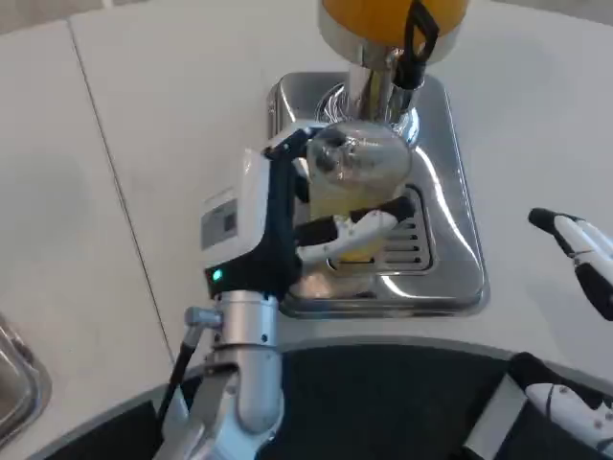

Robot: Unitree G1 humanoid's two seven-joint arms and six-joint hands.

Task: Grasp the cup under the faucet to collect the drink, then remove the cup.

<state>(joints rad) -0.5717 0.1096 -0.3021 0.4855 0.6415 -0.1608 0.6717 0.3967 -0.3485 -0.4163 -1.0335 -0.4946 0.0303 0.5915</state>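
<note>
Left hand (287,225) wrapped around the cup (347,196), fingers (359,230) curled on its side, holding it over the tray (450,249) under the tap (383,91), likely to catch the yellow drink. Right hand (579,254) waiting near the table's (144,144) right edge, fingers spread, holding nothing. One cup, one tap, two trays, two hands.

Left hand (287,216) clenched, right hand (579,254) spread
</note>
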